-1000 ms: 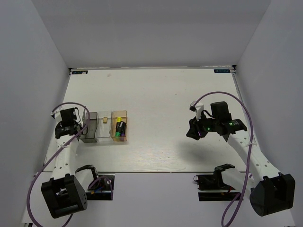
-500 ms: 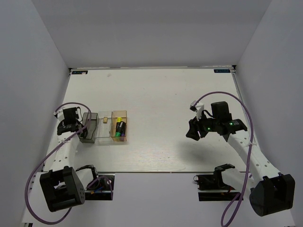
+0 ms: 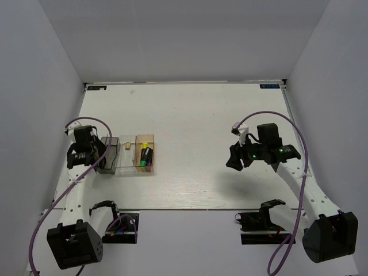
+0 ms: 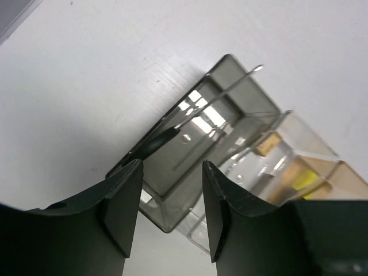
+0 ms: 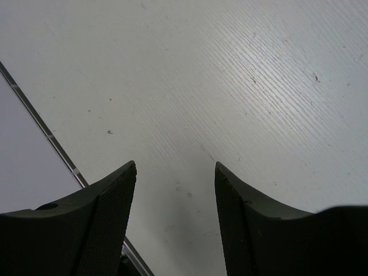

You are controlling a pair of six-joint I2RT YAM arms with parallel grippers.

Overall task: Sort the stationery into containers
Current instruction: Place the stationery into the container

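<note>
Three containers stand in a row at the table's left. The smoky dark grey tray [image 3: 108, 156] [image 4: 230, 118] holds a thin black-handled tool [image 4: 172, 133], whose metal tip leans out over the far rim. A beige block [image 3: 126, 146] [image 4: 268, 144] lies in the clear tray [image 3: 125, 162] [image 4: 299, 135]. The amber tray [image 3: 145, 168] [image 4: 345, 175] holds three highlighters [image 3: 145, 155]. My left gripper [image 3: 99, 156] [image 4: 172, 192] hangs open just off the dark tray's near left corner, nothing between its fingers. My right gripper [image 3: 233, 162] [image 5: 175, 172] is open over bare table at the right.
White walls close in the table on the left, right and back. The arm bases, clamps and purple cables [image 3: 261, 118] sit along the near edge. A metal edge strip [image 5: 40, 123] shows in the right wrist view.
My left gripper went from shut to open, leaving the thin black-handled tool in the dark grey tray, and drew back a little from it. The right jaws widened slightly; that arm stayed put.
</note>
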